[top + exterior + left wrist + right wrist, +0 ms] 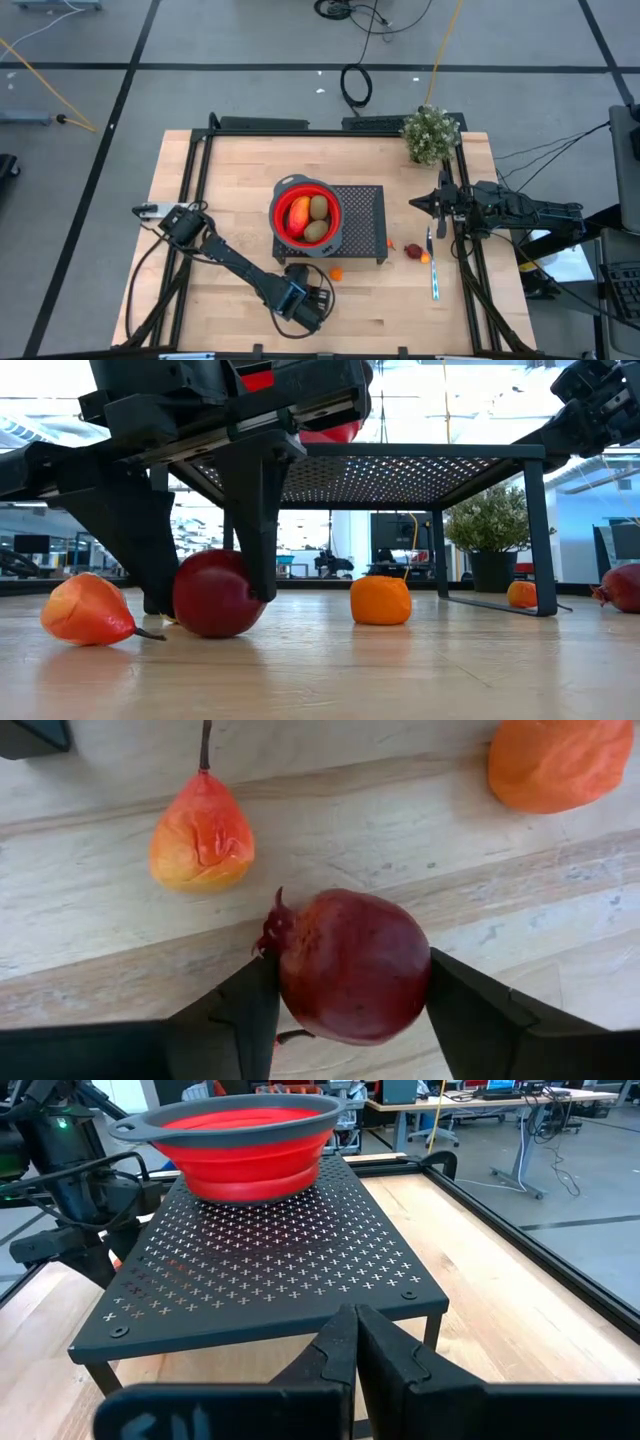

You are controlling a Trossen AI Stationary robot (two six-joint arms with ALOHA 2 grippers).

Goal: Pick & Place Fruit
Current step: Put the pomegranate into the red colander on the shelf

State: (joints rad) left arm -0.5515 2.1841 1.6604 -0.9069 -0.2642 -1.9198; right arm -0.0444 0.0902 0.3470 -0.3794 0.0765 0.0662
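2 fingers of the left claw point(350, 1020) pinch the dark red fruit point(350, 965) on the tabletop point(100, 940); being round, it may squirt out.

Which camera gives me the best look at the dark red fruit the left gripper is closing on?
The left wrist view: the dark red fruit is in plain sight near the lower middle, a finger at each side. The low view shows it on the table, partly behind a finger. The high view hides it under the left gripper; the right wrist view misses it.
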